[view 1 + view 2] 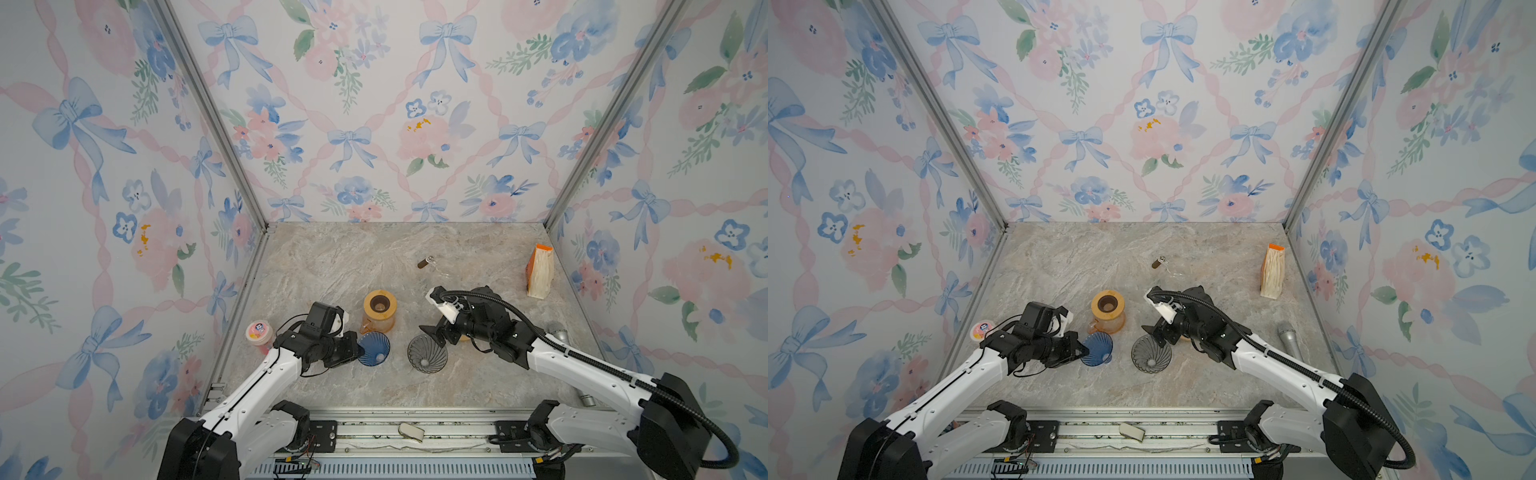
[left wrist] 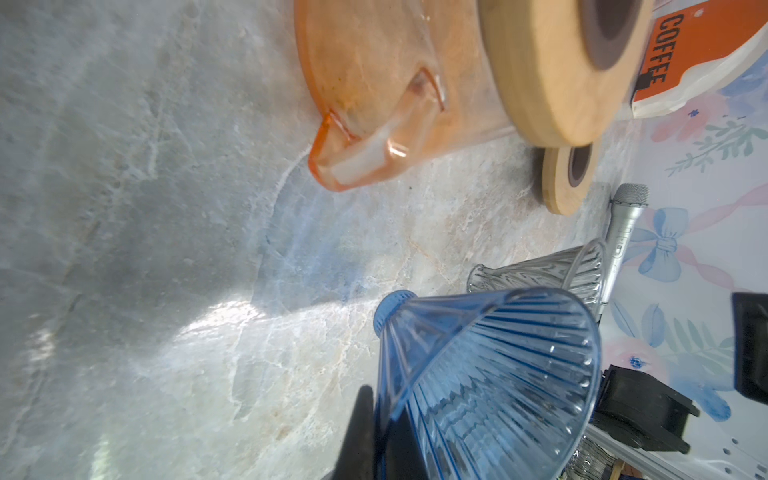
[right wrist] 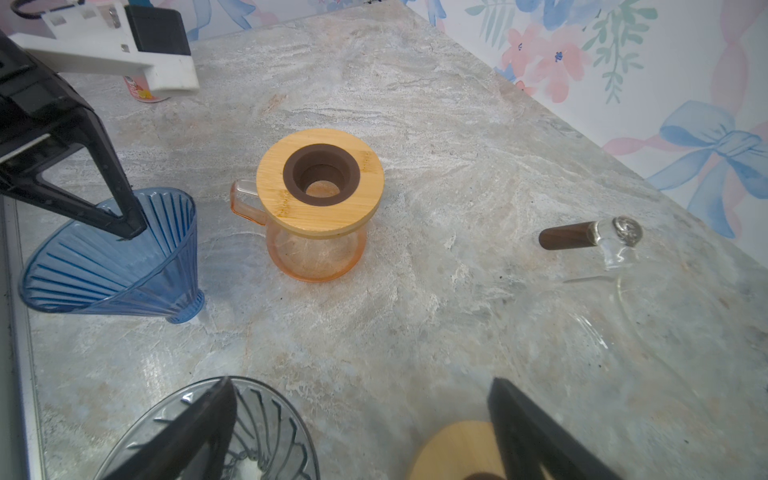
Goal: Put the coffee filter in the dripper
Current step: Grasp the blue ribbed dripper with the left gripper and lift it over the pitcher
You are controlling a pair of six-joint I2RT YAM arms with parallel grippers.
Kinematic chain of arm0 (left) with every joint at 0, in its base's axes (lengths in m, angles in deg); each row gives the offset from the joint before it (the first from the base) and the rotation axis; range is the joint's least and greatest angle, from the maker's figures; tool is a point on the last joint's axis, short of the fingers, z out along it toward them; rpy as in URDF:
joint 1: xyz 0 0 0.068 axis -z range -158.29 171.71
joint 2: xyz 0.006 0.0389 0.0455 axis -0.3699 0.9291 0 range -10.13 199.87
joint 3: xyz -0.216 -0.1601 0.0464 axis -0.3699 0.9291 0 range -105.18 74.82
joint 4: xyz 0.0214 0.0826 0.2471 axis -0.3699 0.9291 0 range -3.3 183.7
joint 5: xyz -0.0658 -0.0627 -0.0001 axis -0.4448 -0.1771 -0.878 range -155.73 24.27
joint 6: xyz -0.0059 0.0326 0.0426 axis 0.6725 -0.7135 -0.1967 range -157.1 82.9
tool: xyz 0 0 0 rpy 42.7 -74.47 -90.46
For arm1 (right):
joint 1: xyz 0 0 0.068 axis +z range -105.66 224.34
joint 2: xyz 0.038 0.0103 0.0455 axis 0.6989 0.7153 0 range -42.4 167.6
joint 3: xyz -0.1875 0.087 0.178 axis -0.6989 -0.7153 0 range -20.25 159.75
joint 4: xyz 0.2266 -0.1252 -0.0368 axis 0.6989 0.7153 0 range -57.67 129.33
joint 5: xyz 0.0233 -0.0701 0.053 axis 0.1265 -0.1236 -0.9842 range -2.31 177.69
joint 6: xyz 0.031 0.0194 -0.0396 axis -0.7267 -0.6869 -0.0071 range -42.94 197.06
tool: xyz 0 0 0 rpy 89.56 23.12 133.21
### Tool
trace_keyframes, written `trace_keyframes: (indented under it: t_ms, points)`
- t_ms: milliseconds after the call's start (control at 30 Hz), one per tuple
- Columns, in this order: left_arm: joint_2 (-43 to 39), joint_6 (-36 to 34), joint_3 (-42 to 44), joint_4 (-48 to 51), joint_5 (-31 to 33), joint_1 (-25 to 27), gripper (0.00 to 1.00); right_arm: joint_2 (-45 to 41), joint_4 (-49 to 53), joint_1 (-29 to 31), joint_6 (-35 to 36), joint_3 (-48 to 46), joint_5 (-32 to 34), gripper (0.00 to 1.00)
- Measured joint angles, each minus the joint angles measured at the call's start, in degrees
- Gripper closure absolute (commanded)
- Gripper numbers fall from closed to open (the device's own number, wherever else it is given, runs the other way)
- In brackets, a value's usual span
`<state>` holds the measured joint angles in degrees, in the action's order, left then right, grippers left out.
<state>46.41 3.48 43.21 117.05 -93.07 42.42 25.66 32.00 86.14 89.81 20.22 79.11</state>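
The coffee filter, a blue ribbed cone [image 1: 374,348] [image 1: 1097,348] [image 3: 112,257], stands upright on the marble table with its tip pointing down. My left gripper [image 1: 360,351] [image 1: 1086,352] [image 2: 376,411] [image 3: 133,230] is shut on the cone's rim [image 2: 490,374], one finger inside and one outside. Just behind it stands the dripper, an orange glass jug with a wooden ring top [image 1: 379,311] [image 1: 1108,311] [image 2: 395,83] [image 3: 320,208]. My right gripper [image 1: 446,334] [image 1: 1167,334] [image 3: 361,386] hangs open and empty.
A grey ribbed cone [image 1: 427,353] [image 3: 232,436] and a loose wooden ring [image 3: 457,449] [image 2: 567,183] lie under the right gripper. Farther back are a glass pot with a dark handle [image 1: 432,264] and a coffee bag [image 1: 540,272]. A microphone [image 1: 1287,336] lies right, a pink cup [image 1: 259,332] left.
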Motion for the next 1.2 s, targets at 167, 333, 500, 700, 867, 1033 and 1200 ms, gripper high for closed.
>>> trace_keyframes:
  t_ms: [167,333,500,700,867,1033,1200]
  points:
    - [-2.4,-0.1,0.0,0.1,-2.4,0.0,1.00,0.3,-0.4,0.0,0.4,0.0,-0.1,0.03]
    - [-3.6,-2.1,-0.3,1.5,-4.1,0.0,1.00,0.3,-1.3,0.0,0.8,0.0,-0.1,0.04]
    - [-3.6,-4.5,-3.8,3.1,-4.7,0.0,1.00,0.3,-2.1,0.0,1.0,0.0,0.3,0.03]
    - [-3.2,-7.3,-9.1,3.3,-3.2,0.0,1.00,-2.1,-5.2,0.0,0.9,-1.6,3.1,0.04]
    - [0.7,-9.2,-14.4,3.5,-1.1,0.0,1.00,-3.3,-6.8,0.0,0.5,-1.9,5.9,0.04]
    - [5.3,-10.2,-19.0,3.5,1.6,0.0,1.00,-4.0,-6.8,0.0,-1.2,-1.9,9.2,0.04]
    - [8.3,-11.1,-22.6,3.5,3.4,0.0,1.00,-4.9,-7.4,-0.2,-2.1,-1.9,10.8,0.03]
